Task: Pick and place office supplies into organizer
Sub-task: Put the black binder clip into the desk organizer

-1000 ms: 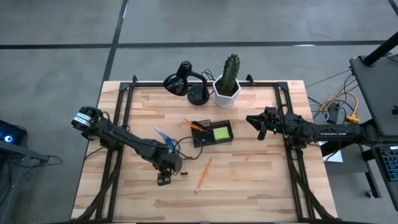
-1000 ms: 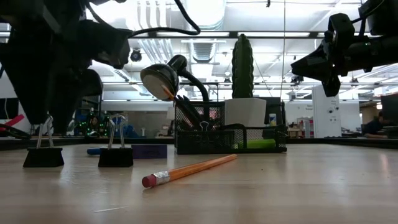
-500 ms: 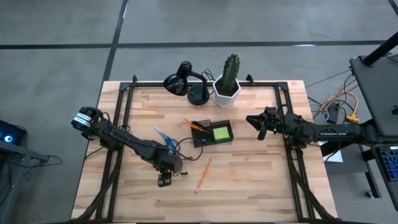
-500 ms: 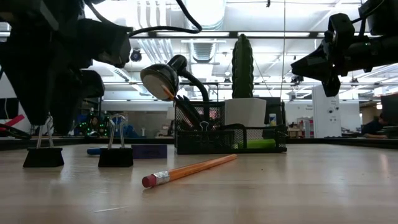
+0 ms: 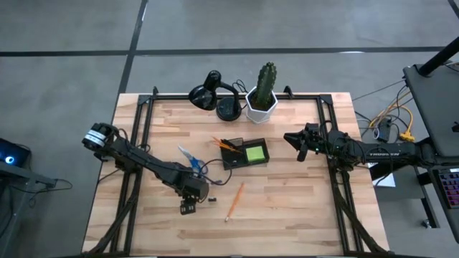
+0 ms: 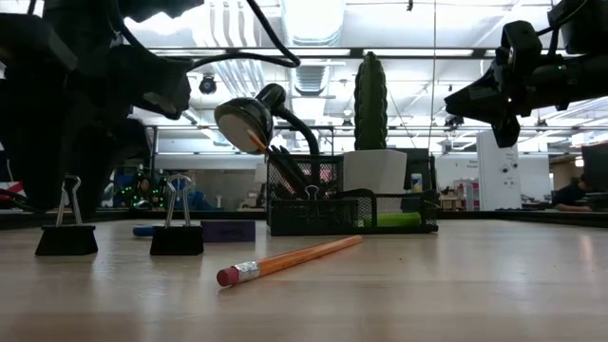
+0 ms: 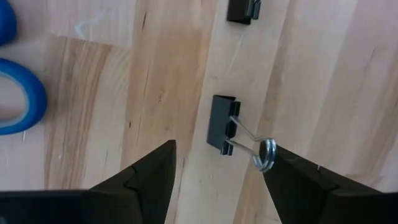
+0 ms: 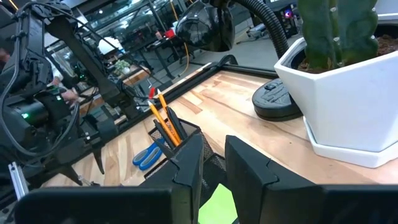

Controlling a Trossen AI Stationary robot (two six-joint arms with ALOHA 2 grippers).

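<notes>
From above, the wooden desk is lit evenly and brightly, and the shadows under the arms are soft and short. In the low view the ceiling lights in the room behind are very bright and wash out to white, so the left arm and the desk lamp look almost like black shapes against them. The pencil near the camera is sharp, while the far room is a little hazy. In the left wrist view the wood grain and the binder clip are clear, with a thin shadow beside the clip.
</notes>
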